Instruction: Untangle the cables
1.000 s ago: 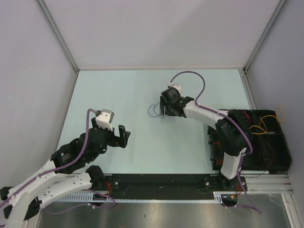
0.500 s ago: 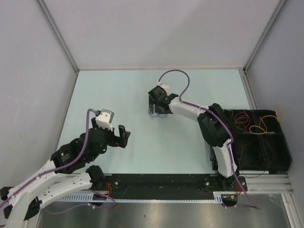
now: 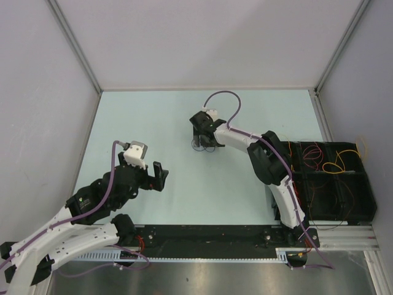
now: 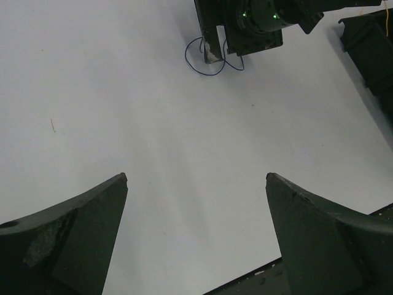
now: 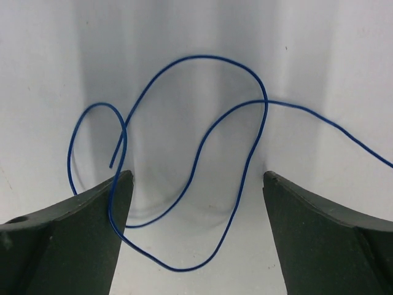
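Note:
A thin dark blue cable (image 5: 202, 57) lies in loose loops on the pale table. My right gripper (image 5: 196, 175) hovers over it, open; the loops run between its fingers and one strand passes in front of the left fingertip (image 5: 116, 190). Nothing is gripped. From above, the right gripper (image 3: 204, 141) is at the table's middle back, over the blue cable (image 3: 198, 147). The left wrist view shows the same cable (image 4: 186, 56) under the right gripper (image 4: 222, 54). My left gripper (image 4: 196, 178) is open and empty, over bare table at the near left (image 3: 158, 175). More cables, red and orange-yellow (image 3: 334, 166), lie in a bin.
A black compartmented bin (image 3: 368, 203) stands at the right edge beside the right arm's base. Grey walls close in the table on the left, back and right. A black rail (image 3: 202, 233) runs along the near edge.
My right arm has swung left and its gripper now sits over the blue cable's loops with its jaws wider. The left arm has not moved.

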`<state>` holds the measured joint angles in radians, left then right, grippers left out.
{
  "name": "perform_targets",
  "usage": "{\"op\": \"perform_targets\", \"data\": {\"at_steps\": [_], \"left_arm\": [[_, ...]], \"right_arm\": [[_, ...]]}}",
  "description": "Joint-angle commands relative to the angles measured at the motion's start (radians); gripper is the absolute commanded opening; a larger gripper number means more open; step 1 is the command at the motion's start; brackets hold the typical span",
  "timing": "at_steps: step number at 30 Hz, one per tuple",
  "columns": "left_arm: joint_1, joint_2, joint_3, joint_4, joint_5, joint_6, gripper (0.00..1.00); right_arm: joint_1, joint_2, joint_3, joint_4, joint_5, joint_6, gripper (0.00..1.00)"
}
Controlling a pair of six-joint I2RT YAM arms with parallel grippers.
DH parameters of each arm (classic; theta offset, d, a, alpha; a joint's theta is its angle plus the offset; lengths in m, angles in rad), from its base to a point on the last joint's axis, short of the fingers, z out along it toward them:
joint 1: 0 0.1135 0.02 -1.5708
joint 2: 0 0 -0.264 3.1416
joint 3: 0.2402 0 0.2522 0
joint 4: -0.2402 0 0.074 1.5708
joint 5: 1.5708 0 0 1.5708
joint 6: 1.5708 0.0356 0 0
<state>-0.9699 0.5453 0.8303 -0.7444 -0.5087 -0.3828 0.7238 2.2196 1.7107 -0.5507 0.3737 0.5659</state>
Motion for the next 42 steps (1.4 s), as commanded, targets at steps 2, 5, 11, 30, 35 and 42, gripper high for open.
{"op": "perform_targets", "data": {"at_steps": [2, 5, 11, 30, 35, 42], "left_arm": [[0.011, 0.002, -0.003, 0.019, 0.009, 0.018, 1.00], [0.014, 0.004, -0.003, 0.020, 0.012, 0.018, 1.00], [0.017, 0.007, -0.003, 0.022, 0.016, 0.021, 1.00], [0.027, -0.001, -0.005, 0.027, 0.019, 0.025, 1.00], [0.025, -0.011, -0.007, 0.027, 0.024, 0.024, 1.00], [0.027, -0.016, -0.008, 0.028, 0.025, 0.025, 1.00]], "right_arm": [[-0.012, 0.054, 0.070, -0.032, 0.034, 0.006, 0.84], [-0.015, 0.074, 0.092, -0.051, 0.044, 0.008, 0.70], [-0.015, 0.100, 0.104, -0.069, 0.042, 0.008, 0.12], [-0.018, -0.351, -0.140, -0.052, 0.136, -0.031, 0.00], [-0.034, -0.518, -0.215, -0.080, 0.168, -0.032, 0.00], [-0.056, -0.687, -0.253, -0.140, 0.220, -0.035, 0.00]]}}
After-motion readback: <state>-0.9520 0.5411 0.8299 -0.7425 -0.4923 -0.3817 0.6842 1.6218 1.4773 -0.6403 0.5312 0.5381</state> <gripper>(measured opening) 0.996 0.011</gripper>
